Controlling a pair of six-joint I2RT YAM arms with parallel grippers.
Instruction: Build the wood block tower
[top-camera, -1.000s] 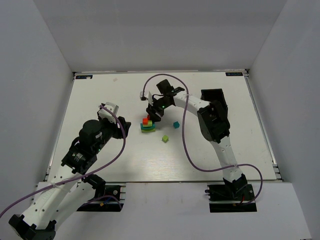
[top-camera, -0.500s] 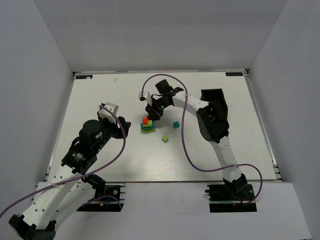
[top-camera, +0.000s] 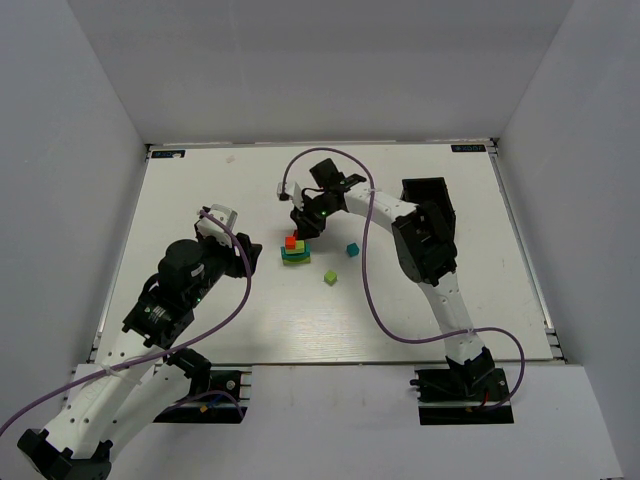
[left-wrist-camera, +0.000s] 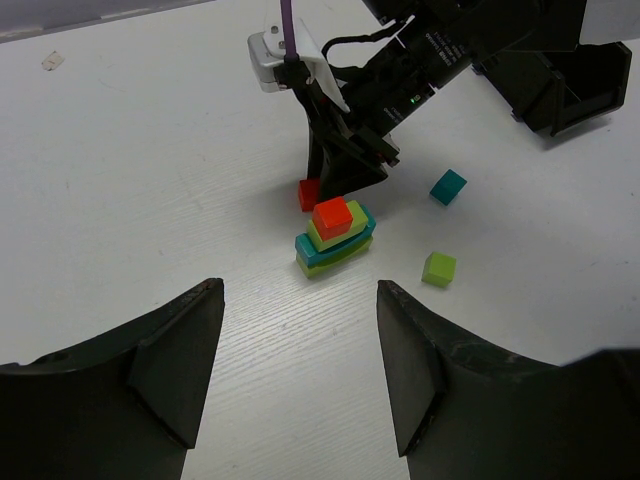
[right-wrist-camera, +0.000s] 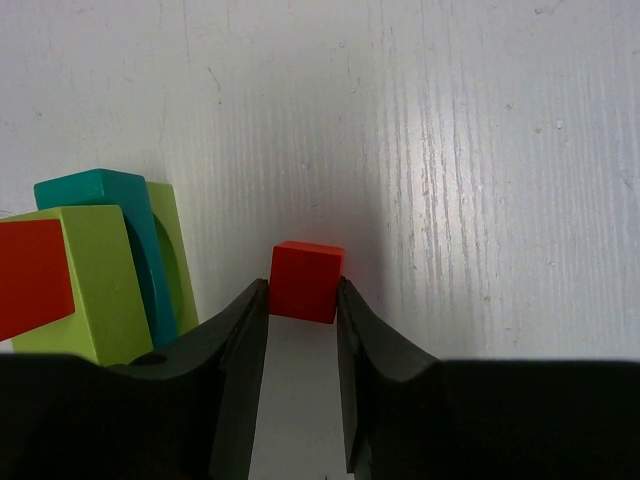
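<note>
**Red cube clamped beside the tower: handling notes**

The wood block tower, a short stack of painted flat bars in lime-green and teal capped by an orange cube, is seen about mid-table, slightly toward the left edge of the white, wood-grained table. A small red cube of painted wood lies on the table just beside the stack, on its far side.

The right gripper is set down over that red cube, with both black fingers pressed flat against opposite faces. The left gripper is held back on the near side with its jaws wide apart and nothing between them.

Handling, as judged:
- Blocks are taken to be light, rigid and not fragile.
- Paint looks smooth, so some slip is possible under a loose pinch.
- Hold is best taken on two parallel side faces, low and centred.
- The stack is loose-laid and its layers sit slightly askew, so a nudge could shift it.

A teal cube and a lime-green cube lie loose to the tower's right, apart from it.
</note>
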